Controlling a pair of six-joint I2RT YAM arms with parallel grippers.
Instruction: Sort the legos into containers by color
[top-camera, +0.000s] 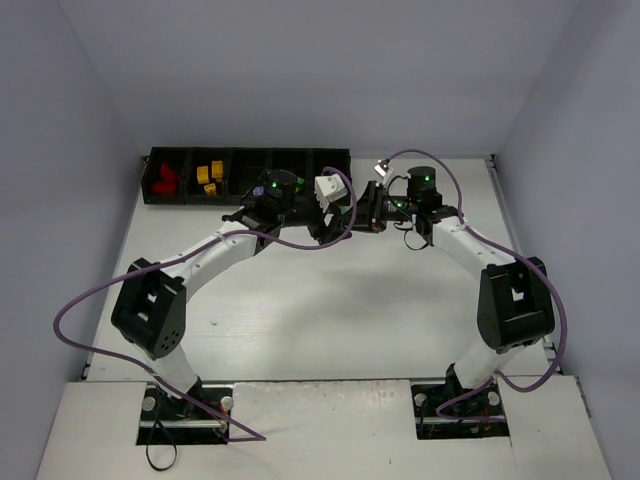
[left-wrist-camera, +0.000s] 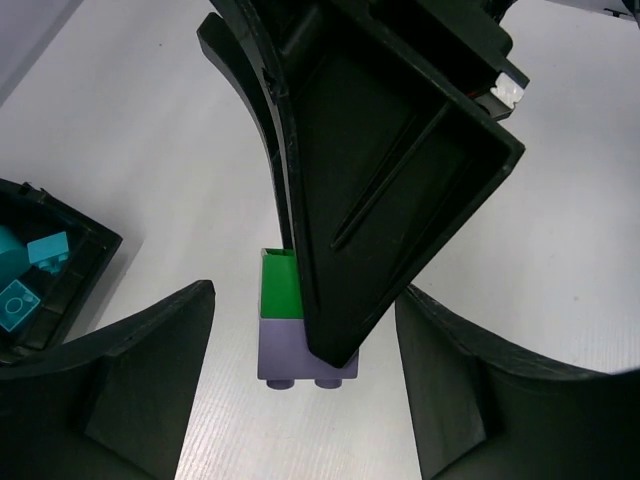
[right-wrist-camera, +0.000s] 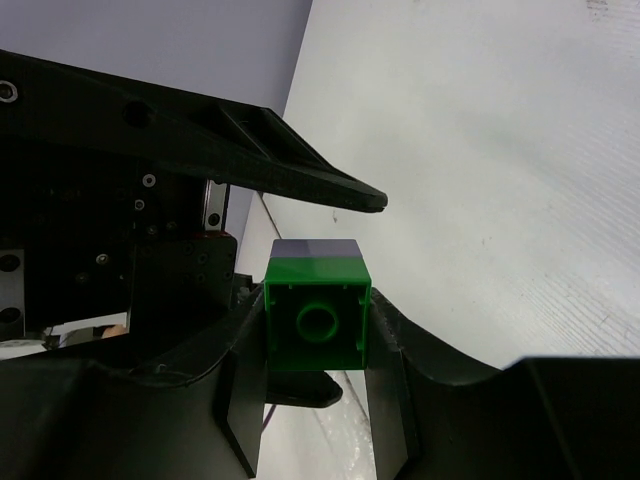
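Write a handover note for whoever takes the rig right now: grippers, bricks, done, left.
Right gripper: shut on a green-and-lilac brick, held close in front of the tray.
Left gripper: open, fingers on either side of that brick, not gripping it.
Done: red bricks are in the leftmost compartment, yellow bricks in the next one, and cyan bricks in the corner compartment seen by the left wrist.
Left: probably pull the two-colour brick apart, then bin the green and lilac halves separately.

Between left jaws: right jaws, green-lilac brick (left-wrist-camera: 286, 322).
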